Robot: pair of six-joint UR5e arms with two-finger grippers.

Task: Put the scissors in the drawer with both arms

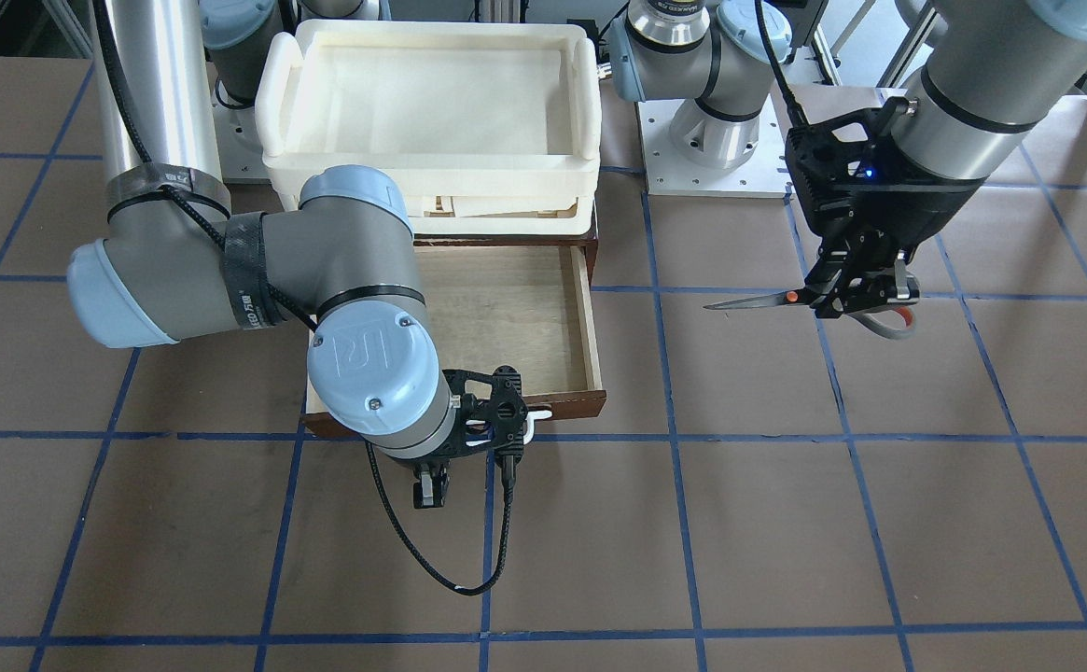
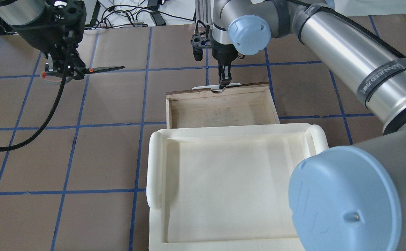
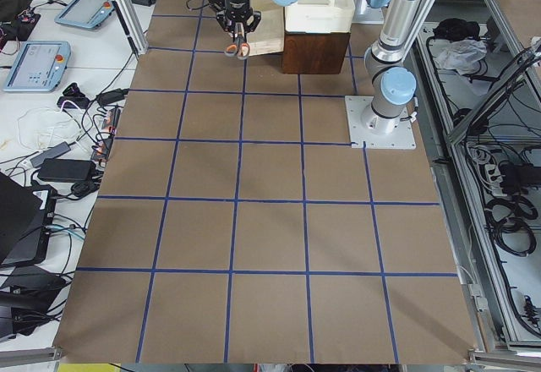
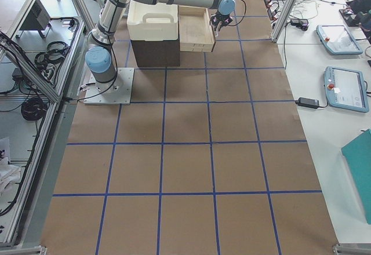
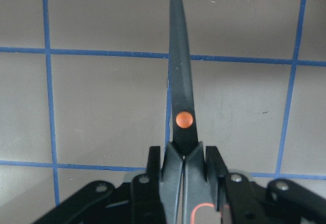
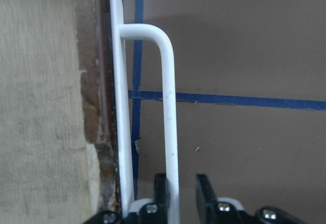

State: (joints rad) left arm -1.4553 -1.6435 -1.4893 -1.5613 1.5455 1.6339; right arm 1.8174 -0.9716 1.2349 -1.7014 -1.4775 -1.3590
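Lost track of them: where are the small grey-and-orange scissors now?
Overhead view, upper left: the small grey-and-orange scissors are held in the left tool above the brown table, blades pointing toward the open wooden drawer, well apart from it.

1. Drawer [image 1: 515,308]: pulled open, pale wood interior exposed, white bar handle [image 6: 170,107] on its dark front.
2. Scissors [image 1: 767,300]: blades closed, level above the surface, grey-orange loops clamped in the left hand [image 1: 858,297], tips toward the drawer.

Drawer [image 2: 220,112] open above; tray [image 2: 223,167] covers rear, right arm [image 2: 248,29] at front.
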